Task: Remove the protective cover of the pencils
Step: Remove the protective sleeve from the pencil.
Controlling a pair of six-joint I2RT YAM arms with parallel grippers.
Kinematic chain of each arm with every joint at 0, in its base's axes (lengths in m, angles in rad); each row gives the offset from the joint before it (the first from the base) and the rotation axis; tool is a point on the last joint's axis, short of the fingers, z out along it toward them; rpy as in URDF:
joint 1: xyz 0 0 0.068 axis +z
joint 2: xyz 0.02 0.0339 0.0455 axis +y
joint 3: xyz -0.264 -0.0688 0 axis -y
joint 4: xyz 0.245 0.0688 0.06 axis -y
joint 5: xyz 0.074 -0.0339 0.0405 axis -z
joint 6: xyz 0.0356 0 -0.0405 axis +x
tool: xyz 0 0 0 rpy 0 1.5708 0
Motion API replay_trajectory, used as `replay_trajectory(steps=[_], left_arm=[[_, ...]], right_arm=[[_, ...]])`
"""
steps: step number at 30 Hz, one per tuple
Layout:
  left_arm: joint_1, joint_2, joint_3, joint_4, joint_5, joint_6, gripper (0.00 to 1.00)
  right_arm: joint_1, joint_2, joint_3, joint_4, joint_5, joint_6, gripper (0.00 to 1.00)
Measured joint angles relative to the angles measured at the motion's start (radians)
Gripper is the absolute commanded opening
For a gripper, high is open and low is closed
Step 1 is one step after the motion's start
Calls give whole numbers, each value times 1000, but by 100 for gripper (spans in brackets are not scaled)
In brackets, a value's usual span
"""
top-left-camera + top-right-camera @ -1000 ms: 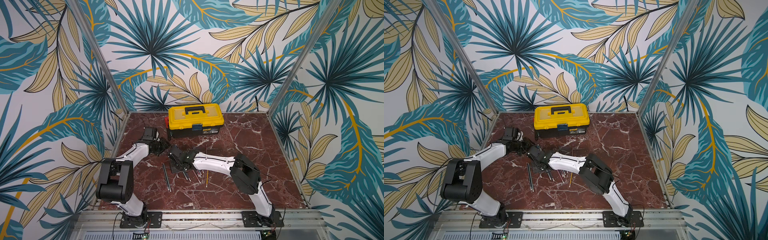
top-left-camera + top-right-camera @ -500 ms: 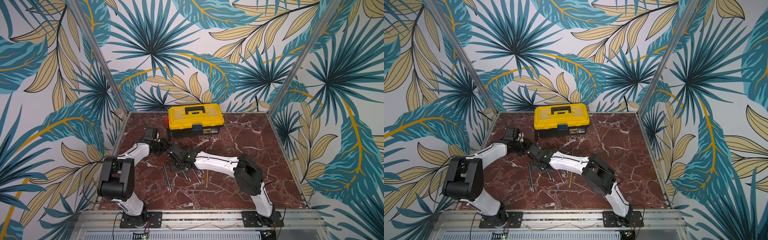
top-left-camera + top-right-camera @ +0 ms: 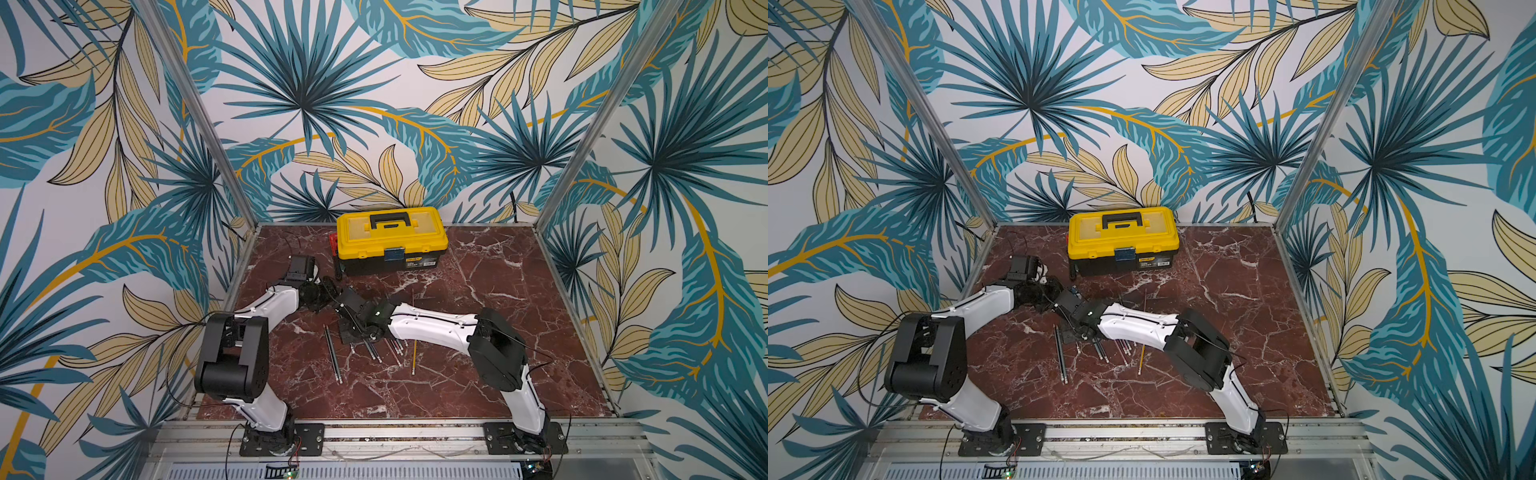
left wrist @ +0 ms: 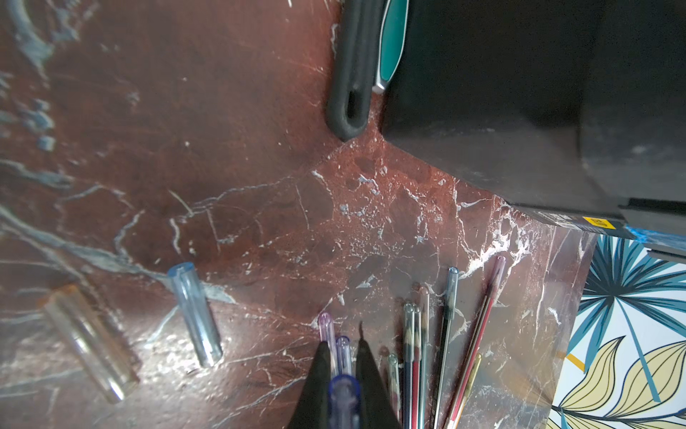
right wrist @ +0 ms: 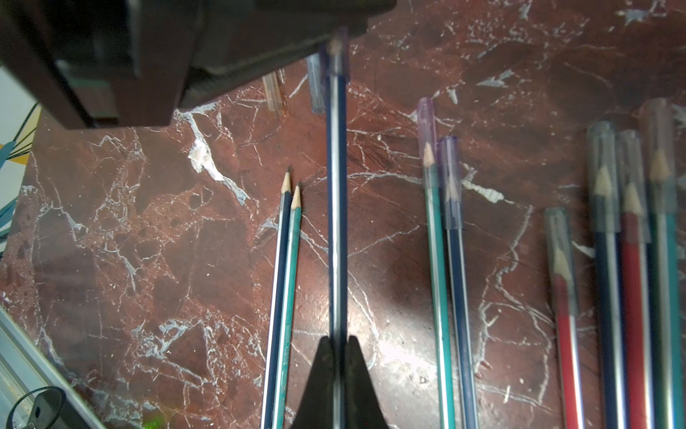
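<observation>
Clamping down now, the right gripper [image 5: 337, 353] pinches a dark blue pencil [image 5: 337, 204] by its shaft, long axis running straight from jaws to jaws, capped tip aimed at the left gripper [image 4: 344, 349]. That one is squeezed tight on the cap [image 4: 343, 395], which sits on the tip. All this hangs above the marble [image 3: 478, 291] just before the toolbox [image 3: 390, 239]. Two loose caps [image 4: 195, 314] lie beside; bare pencils [image 5: 284, 278] and capped pencils [image 5: 608, 260] lie roughly parallel below

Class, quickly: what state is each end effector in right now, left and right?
The left end effector is closed on the translucent cap of the held pencil.
The right end effector is closed on the dark blue pencil.
</observation>
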State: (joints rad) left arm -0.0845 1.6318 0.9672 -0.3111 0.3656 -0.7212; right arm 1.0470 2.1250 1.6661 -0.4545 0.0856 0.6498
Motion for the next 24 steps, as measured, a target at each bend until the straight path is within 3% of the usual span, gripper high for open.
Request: replay_trajectory(steps=[10,16,24], left_arm=[[0,1,0,0,2,-1,0],[0,4,0,0,10,0,0],[0,13,0,0,8,4,0]], right_arm=[[1,0,11,-1,-5,-14,21],[1,12,49,-14,-5,-16,20],[-1,36,58,-23,-2,-18,8]])
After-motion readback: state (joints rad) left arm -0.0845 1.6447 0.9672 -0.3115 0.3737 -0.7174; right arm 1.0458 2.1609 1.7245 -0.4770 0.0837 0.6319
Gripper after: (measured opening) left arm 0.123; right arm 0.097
